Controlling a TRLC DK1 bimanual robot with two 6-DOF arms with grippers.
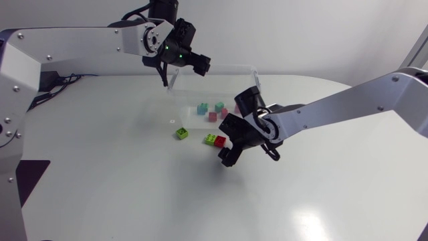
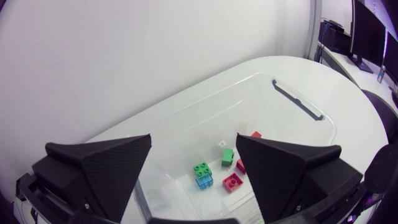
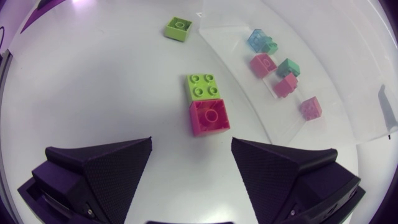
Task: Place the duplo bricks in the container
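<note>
The left pincer (image 2: 193, 140) is hanging wide open and empty over the clear container (image 2: 298, 99) near the desk's far edge. The right pincer (image 3: 191, 142), likewise gaping empty, is hovering above a green brick (image 3: 203, 86) touching a red brick (image 3: 209, 117) beside the container.

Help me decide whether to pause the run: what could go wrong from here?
1. The green brick and the red brick touch, so the open right claw might grab one and knock the other away.
2. Both lie close to the wall of the clear container, which the claw could bump.
3. The left claw hangs over the container, so the arms might collide at drop-off.
</note>
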